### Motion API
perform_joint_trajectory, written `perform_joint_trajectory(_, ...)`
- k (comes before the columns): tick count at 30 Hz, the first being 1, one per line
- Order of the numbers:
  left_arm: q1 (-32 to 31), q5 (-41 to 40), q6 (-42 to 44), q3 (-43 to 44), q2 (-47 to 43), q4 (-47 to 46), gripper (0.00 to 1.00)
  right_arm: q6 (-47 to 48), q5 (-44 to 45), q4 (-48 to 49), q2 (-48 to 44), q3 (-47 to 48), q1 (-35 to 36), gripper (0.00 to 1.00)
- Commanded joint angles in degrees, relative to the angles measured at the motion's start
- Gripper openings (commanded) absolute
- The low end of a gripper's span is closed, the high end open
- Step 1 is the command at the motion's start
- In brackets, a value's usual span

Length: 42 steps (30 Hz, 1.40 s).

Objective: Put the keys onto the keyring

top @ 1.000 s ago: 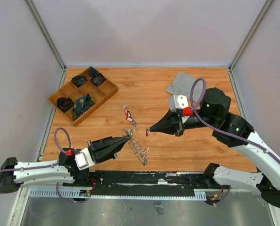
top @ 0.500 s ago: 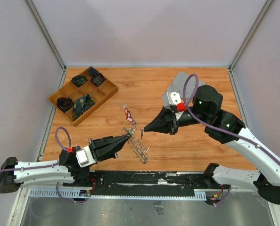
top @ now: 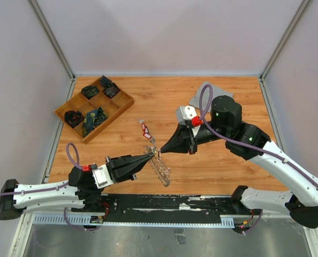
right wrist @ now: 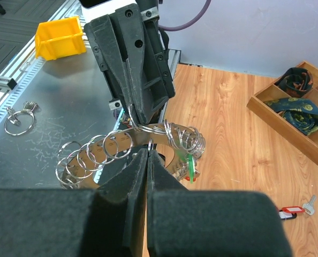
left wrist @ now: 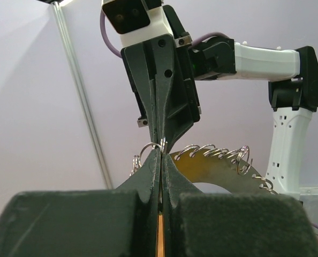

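Two black claws are brought tip to tip above the middle of the wooden bench. The left claw is pinched fully together on the rim of the large thin silver metal keyring, which is fringed with many small split rings. In the right wrist view the keyring is seen lifted and tilted, hung from that claw's tips. The right claw is likewise pressed shut, its tips set against the small rings just beside the left claw's hold. Whether a key is nipped between them cannot be told, since anything there is too small to be made out.

One green oblong plastic tag is seen hanging among the small rings. A small silver key with a red oblong plastic tag is left lying on the bench just beyond the keyring, between it and the compartmented wooden tray.

The step in hand is judged to be the working of one small ring. Much could go wrong from here. The keyring is held only by narrow tips on a thin rim, so it could be twisted out and dropped if it is pushed sideways. The tips could be knocked together, so closely are they set. A neighbouring ring could be snagged, the fringe being tightly packed. Anything nipped in the right claw could be flicked away by the spring of a split ring.
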<state>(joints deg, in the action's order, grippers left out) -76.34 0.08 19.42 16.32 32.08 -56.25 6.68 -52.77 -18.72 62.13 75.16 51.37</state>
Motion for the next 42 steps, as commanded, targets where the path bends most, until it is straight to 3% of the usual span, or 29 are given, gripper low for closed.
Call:
perform_joint_trajectory(1,-0.48,-0.74,0.38,2.19,-0.61,-1.28,0.01,2.16,-2.62,-1.81,0.12,0.87,1.46,0.01)
perform_joint_trajectory(29,-0.42,0.22,-0.96,2.95,0.20,1.65,0.00,1.35,1.47,2.36,-1.99,-0.17,1.71,0.01)
perform_joint_trajectory(38,-0.46,-2.17,0.90,3.06,-0.76,2.55,0.01,7.49,6.10,-10.21,-2.76,3.34,1.76,0.01)
perform_joint_trajectory(42,-0.46,-3.26,1.06,3.05,-0.83,2.42,0.01,8.03,4.92,-11.38,-2.22,4.45,1.71,0.01)
